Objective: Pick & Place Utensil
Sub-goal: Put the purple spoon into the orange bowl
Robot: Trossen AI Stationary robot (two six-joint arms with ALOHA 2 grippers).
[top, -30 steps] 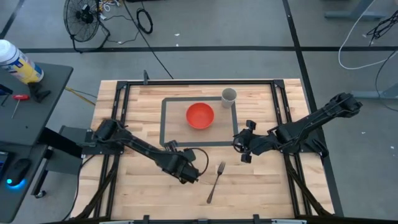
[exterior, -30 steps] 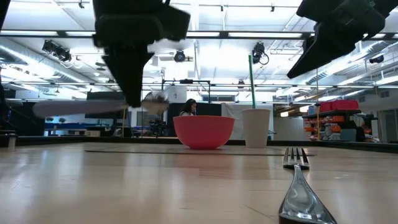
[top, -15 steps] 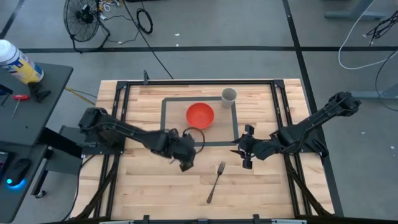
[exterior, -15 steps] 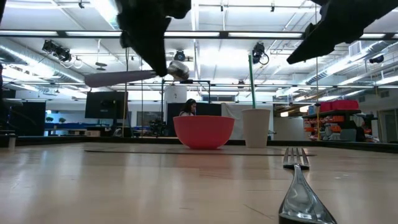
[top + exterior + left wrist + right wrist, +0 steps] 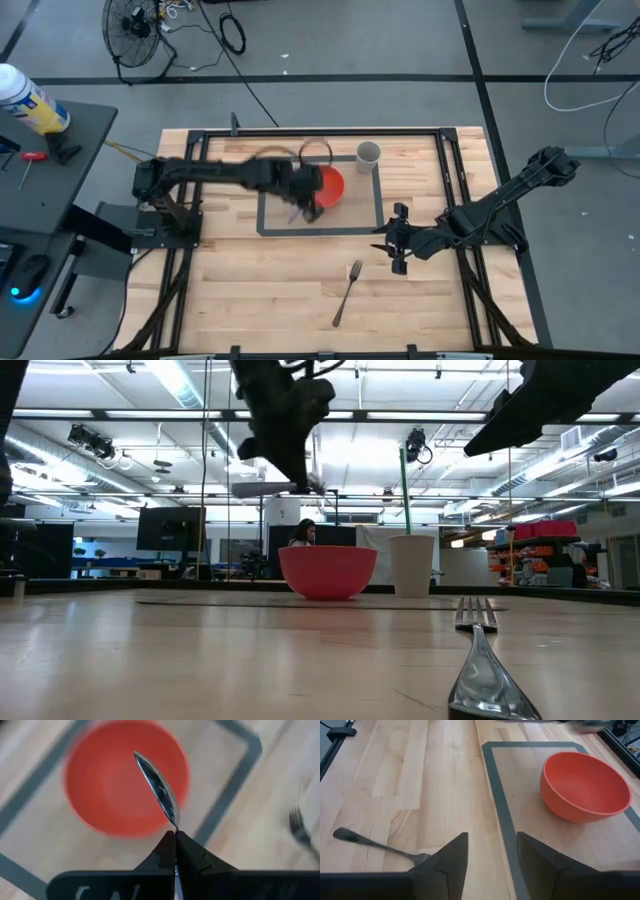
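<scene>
Left gripper [image 5: 175, 837] clenched on spoon [image 5: 157, 787] over red bowl [image 5: 105, 785]; best lowered until bowl-centred before release; right gripper [image 5: 490, 850] agape, waiting near fork [image 5: 346, 292].

We count one red bowl [image 5: 326, 186], one cup [image 5: 368, 154], one fork [image 5: 346, 293] and one spoon [image 5: 157, 788] (pinched in the left gripper [image 5: 175, 836]). We see two arms, each with one gripper; the right gripper [image 5: 491, 851] gapes.
</scene>
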